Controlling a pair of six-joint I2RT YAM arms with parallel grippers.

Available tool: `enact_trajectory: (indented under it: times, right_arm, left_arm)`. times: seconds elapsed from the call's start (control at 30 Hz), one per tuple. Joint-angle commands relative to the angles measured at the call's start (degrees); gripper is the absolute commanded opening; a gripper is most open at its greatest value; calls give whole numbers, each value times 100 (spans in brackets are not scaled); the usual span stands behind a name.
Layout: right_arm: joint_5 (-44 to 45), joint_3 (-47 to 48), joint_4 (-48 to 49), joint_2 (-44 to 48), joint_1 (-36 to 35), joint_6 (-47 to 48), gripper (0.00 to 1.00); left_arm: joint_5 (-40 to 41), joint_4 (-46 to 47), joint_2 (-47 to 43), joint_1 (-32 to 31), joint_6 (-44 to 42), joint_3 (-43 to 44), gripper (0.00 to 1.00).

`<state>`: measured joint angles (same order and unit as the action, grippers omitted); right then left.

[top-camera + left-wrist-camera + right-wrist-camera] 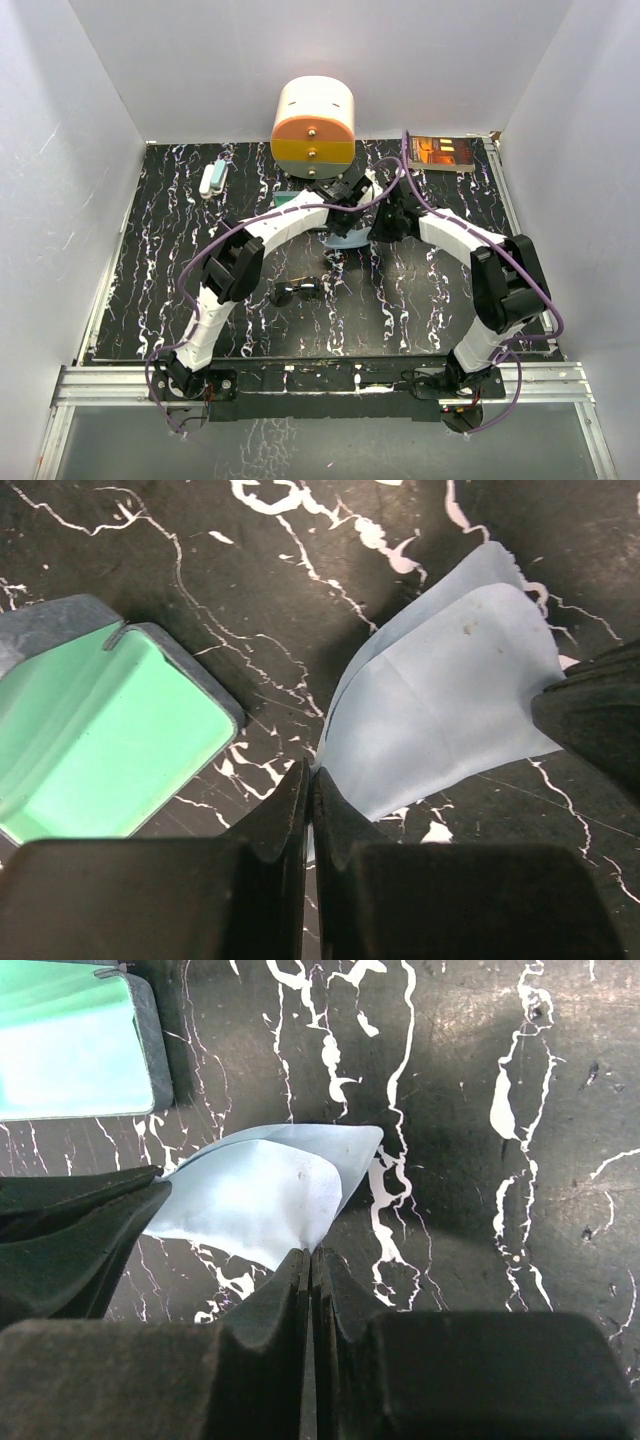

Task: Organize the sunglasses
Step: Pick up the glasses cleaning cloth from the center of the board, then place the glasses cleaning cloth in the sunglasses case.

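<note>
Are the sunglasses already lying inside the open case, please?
No, the sunglasses lie on the black table, nearer the arm bases than the case and apart from it.

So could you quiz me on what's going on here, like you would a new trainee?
1. True or false: the sunglasses lie inside the case.
2. What do the left gripper and right gripper both pinch? A) cloth B) case C) sunglasses
3. Fill in: the case's lid is ___.
Key: 1 false; 2 A; 3 open.
</note>
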<state>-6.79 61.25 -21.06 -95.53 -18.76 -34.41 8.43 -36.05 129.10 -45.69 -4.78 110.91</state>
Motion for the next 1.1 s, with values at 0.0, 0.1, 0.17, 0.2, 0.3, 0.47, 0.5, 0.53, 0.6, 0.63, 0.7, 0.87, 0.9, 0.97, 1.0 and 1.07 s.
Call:
enact_trajectory:
  times: [0.0, 0.1, 0.17, 0.2, 0.3, 0.47, 0.5, 0.53, 0.6, 0.63, 0.7, 0.87, 0.9, 0.97, 1.0, 1.07]
  right_arm:
    - [117, 330, 132, -63, -68, -64, 8]
    - [132, 437, 134, -151, -113, -87, 8]
    - [163, 538, 136, -240, -134, -106, 8]
    - [174, 587, 129, -277, -144, -113, 8]
    - [175, 732, 142, -403, -184, -156, 8]
    - [174, 1030, 149, -710, -289, -199, 8]
    - [176, 1118, 124, -779, -317, -205, 8]
    - [177, 1220, 87, -852, -347, -205, 8]
    - [189, 1435, 17, -1001, -400, -195, 8]
    - [204, 1547, -12, -1070, -426, -196, 8]
    - [232, 1765, -32, -1195, -479, -202, 8]
    - [259, 2151, -72, -1542, -560, -238, 8]
    - [259, 2206, -65, -1608, -570, -243, 8]
    - [259, 2340, -61, -1725, -604, -261, 8]
    - [258, 2406, -63, -1791, -617, -271, 8]
    - [249, 2536, -45, -1923, -655, -291, 8]
  left_arm:
    - [76, -48, -637, 128, -79, 3, 0]
    - [119, -42, -694, 188, -147, 0, 0]
    - [178, -36, -752, 237, -217, -7, 0]
    - [199, -29, -783, 269, -252, -5, 0]
    - [232, -15, -878, 361, -320, -18, 0]
    - [388, 138, -1071, 429, -498, -215, 0]
    - [403, 169, -1102, 445, -527, -249, 0]
    - [415, 173, -1113, 466, -544, -268, 0]
    - [427, 166, -1115, 501, -573, -281, 0]
    - [430, 165, -1108, 526, -598, -282, 0]
    - [464, 179, -1100, 583, -622, -290, 0]
    - [428, 247, -1097, 786, -671, -406, 0]
    - [430, 260, -1102, 818, -692, -445, 0]
    - [443, 302, -1121, 890, -723, -552, 0]
    - [453, 336, -1145, 921, -738, -612, 0]
    - [495, 446, -1188, 992, -776, -715, 0]
